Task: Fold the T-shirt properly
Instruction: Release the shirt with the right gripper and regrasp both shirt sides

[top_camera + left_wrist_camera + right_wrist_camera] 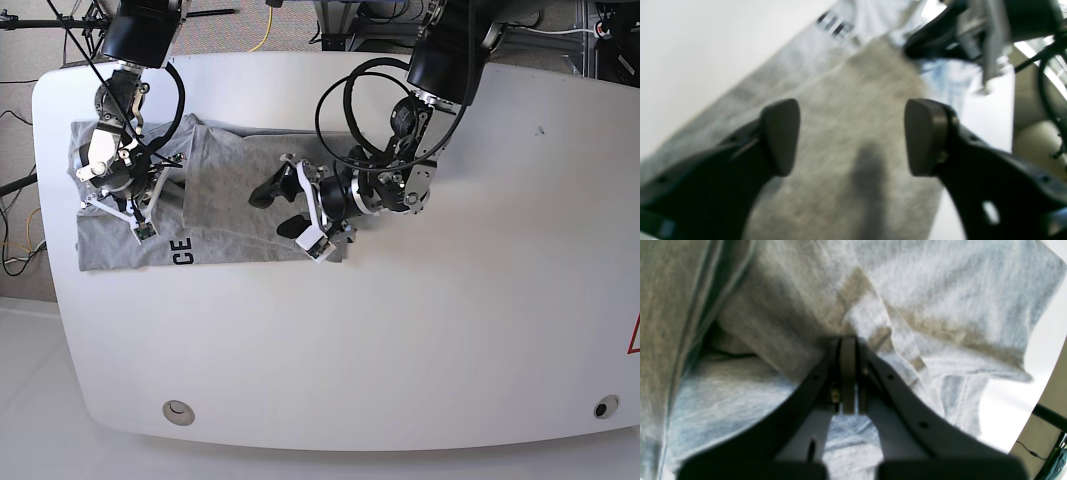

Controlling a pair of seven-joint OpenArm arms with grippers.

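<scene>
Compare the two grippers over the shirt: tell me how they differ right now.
The left gripper stands wide open and holds nothing; the right gripper is shut on the T-shirt. The left hovers over the folded middle, the right works the shirt's far end. Both have dark fingers with grey pads.

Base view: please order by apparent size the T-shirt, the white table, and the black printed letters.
1. white table, by far the largest.
2. T-shirt, spread across the table's left part.
3. black printed letters, a small patch near the shirt's lower edge; partly covered, so full size is unknown.
</scene>
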